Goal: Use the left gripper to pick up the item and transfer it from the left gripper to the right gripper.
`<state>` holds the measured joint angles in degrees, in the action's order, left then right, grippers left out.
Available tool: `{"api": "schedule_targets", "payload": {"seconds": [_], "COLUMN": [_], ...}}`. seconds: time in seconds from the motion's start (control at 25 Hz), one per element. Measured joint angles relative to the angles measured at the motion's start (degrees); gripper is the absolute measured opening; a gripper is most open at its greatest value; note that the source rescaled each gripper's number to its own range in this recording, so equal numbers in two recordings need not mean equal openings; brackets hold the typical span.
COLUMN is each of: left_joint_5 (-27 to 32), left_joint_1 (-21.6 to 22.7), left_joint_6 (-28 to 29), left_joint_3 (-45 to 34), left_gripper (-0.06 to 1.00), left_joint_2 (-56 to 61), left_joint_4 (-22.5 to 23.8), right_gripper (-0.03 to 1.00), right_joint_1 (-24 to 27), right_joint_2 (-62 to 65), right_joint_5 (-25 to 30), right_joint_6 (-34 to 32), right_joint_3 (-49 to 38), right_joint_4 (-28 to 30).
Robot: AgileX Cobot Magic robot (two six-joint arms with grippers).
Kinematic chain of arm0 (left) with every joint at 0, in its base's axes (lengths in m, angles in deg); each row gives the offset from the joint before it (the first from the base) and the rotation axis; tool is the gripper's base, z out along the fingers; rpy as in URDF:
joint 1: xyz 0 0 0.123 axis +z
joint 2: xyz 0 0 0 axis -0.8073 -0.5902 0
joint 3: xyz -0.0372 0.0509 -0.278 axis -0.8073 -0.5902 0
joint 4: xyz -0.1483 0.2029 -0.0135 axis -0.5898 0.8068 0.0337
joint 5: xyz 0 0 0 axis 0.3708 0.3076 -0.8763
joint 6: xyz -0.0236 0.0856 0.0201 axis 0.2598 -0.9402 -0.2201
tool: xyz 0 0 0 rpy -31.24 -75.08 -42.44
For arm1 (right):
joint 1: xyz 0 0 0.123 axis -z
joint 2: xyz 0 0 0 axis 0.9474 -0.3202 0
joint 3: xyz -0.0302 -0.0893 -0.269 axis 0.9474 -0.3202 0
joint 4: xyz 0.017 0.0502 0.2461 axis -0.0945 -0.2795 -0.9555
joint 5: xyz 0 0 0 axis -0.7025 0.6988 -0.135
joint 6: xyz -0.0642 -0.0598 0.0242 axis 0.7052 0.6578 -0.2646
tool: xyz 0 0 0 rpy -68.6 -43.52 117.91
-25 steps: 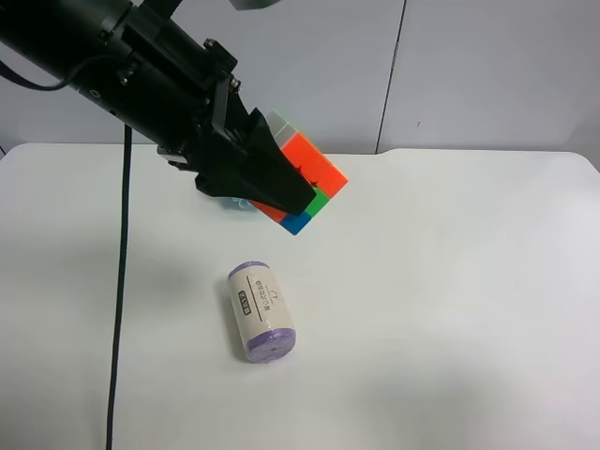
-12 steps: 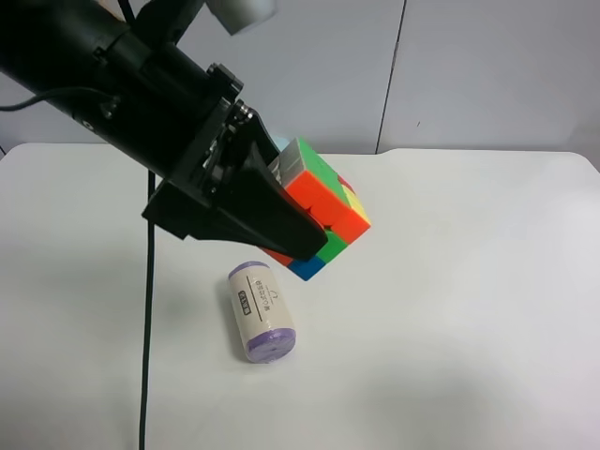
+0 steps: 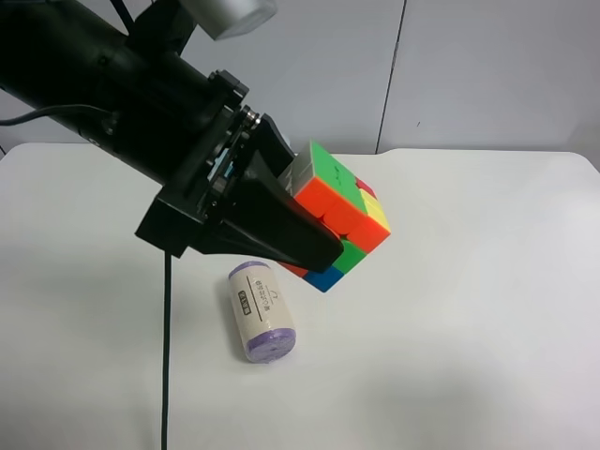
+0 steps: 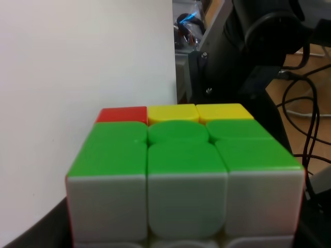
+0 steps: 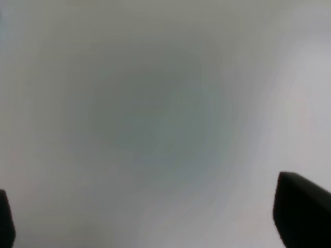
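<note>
The item, a 3x3 puzzle cube (image 3: 342,202) with orange, green, yellow, blue and red squares, is held in the air above the white table (image 3: 469,281). My left gripper (image 3: 311,223), on the arm at the exterior high view's left, is shut on it with a black finger (image 3: 281,234) along its near side. The left wrist view shows the cube (image 4: 183,175) close up, with green, white, yellow and red squares. My right gripper (image 5: 155,217) is open and empty: its two dark fingertips (image 5: 302,212) stand wide apart over a blurred pale surface. It is out of the exterior high view.
A white roll with purple ends (image 3: 261,311) lies on the table just below the held cube. A black cable (image 3: 166,347) hangs from the left arm down to the front edge. The light blue bath puff is hidden.
My left gripper has carried the cube to the right and closer to the camera, and the cube has turned so more green and yellow show. The roll has not moved.
</note>
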<state>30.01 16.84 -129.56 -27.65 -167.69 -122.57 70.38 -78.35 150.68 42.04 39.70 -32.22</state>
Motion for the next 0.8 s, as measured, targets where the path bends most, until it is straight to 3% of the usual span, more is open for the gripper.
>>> {"api": "schedule_targets", "payload": {"seconds": [0.28, 0.44, 0.56, 0.8], "left_joint_5": [0.0, -0.1, -0.1, 1.1], "left_joint_1": [0.0, 1.2, 3.2, 6.6], "left_joint_6": [-3.1, -6.4, -9.1, -12.2], "left_joint_3": [0.0, 0.0, 0.0, 0.0], "left_gripper": [0.00, 0.00, 0.00, 0.00], "left_joint_2": [0.0, 0.0, 0.0, 0.0], "left_joint_4": [-1.9, -5.3, -8.5, -11.5], "right_gripper": [1.00, 1.00, 1.00, 1.00], "right_joint_1": [0.0, 0.0, -0.4, -5.2], "right_joint_2": [-0.6, -8.9, -16.9, -29.6], "right_joint_5": [0.4, 1.5, 0.7, -8.2], "right_joint_6": [-0.1, -2.2, -2.5, 2.1], "right_joint_3": [0.1, 3.7, 6.4, 7.5], "right_joint_4": [-1.3, -3.7, -8.9, -23.3]}}
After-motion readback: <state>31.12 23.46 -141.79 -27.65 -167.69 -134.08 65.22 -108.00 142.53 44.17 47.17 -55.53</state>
